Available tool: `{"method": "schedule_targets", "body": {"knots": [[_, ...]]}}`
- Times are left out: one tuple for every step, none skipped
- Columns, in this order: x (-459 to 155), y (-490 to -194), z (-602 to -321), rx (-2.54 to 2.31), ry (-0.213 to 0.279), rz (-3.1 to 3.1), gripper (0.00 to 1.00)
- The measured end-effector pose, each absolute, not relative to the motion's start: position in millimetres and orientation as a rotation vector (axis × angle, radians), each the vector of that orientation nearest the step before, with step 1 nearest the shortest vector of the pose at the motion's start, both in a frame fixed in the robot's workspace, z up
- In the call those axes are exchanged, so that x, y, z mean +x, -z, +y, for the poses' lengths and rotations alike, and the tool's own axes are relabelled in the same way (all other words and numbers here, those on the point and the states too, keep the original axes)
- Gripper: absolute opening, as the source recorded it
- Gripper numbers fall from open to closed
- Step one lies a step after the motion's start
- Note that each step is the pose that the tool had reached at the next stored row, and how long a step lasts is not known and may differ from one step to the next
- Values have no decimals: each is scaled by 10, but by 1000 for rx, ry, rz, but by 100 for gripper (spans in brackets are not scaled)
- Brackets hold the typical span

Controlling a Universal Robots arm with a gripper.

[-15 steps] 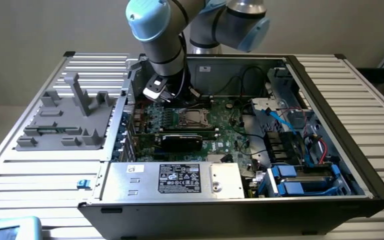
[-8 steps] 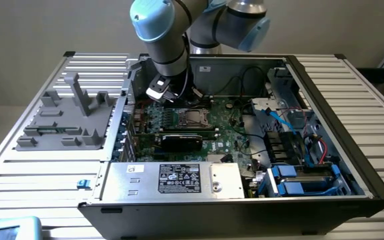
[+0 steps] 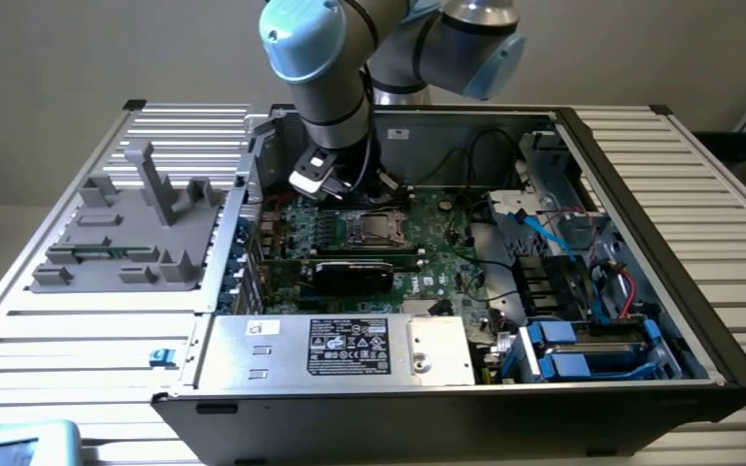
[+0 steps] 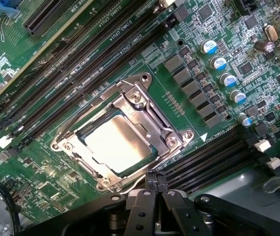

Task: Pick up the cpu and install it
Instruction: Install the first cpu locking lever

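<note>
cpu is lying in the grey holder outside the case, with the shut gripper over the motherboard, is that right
Not quite. The cpu sits in the metal-framed socket on the motherboard, not in the grey holder outside the case; the wrist view shows it. The gripper is shut over the motherboard, as you said.

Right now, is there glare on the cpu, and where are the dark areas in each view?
Wrist view: the cpu, lying in its socket frame, reflects a pale glare that washes out its top; the shut tool is dark. Exterior view: the computer case is dimmer inside than the slatted table around it, which is evenly bright.
</note>
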State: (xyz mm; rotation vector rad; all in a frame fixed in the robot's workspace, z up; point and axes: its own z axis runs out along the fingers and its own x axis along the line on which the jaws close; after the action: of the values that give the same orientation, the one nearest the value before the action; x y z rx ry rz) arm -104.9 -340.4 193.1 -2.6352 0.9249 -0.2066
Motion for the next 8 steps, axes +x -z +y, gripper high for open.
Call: {"method": "schedule_targets", "body": {"knots": [[-1046, -1931, -3406, -2635, 207, 926, 11], [-1042, -1931, -3407, -2635, 207, 926, 11], [-1039, -1930, -3408, -2635, 207, 927, 11], [-1036, -1930, -3410, -2635, 207, 927, 11], [-1033, -1930, -3411, -2635, 207, 927, 11], [-1031, -1930, -3411, -2634, 207, 928, 11], [-1029, -1929, -3411, -2634, 207, 928, 11], [-1026, -1929, -3411, -2634, 207, 928, 11]]}}
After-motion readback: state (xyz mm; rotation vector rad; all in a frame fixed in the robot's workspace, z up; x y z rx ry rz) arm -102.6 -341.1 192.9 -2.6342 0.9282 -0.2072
